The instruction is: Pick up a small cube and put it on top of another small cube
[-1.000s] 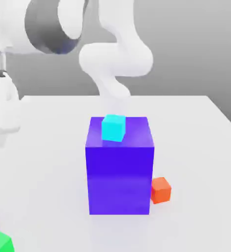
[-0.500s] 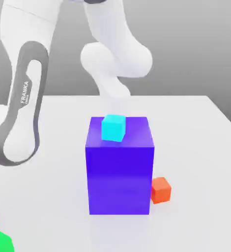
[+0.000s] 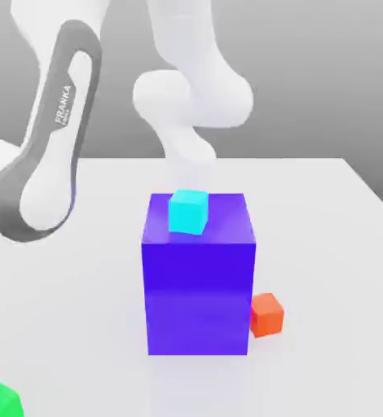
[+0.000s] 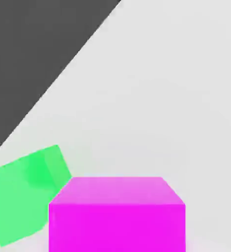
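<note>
The pink cube (image 4: 117, 228) looms large in the hand view, close to the camera; the green cube (image 3: 1, 400) lies in the exterior view's lower left corner. At that frame's left edge, the pink patch has shrunk to a sliver, while the green cube is where it was. The arm (image 3: 48, 167), upper left, has risen slightly. That suggests a pick under way, but I cannot tell whether the gripper is open or clamped on the pink cube.
</note>
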`<state>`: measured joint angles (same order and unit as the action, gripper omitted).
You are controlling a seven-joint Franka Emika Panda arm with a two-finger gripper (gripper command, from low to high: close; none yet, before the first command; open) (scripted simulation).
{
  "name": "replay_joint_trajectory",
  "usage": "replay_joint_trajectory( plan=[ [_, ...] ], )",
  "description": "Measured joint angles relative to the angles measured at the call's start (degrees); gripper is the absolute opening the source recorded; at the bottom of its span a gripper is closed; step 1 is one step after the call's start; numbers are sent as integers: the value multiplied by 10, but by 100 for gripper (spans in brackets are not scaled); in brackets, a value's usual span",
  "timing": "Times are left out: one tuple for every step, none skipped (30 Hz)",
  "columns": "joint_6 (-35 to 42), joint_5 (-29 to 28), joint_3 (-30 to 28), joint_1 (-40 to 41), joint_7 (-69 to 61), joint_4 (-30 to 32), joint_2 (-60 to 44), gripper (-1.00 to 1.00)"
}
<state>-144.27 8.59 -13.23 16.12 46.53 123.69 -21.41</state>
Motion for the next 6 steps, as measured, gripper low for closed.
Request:
replay_joint_trajectory(
  plan=[
    [-9,2,7,0,-11,-6,-15,-100],
    [-24,6,13,2,-20,-10,-33,-100],
    [-39,12,19,6,-26,-12,-51,100],
    [-39,12,19,6,-26,-12,-51,100],
    [-39,12,19,6,-26,-12,-51,100],
    [-39,12,19,6,-26,-12,-51,100]
  ],
)
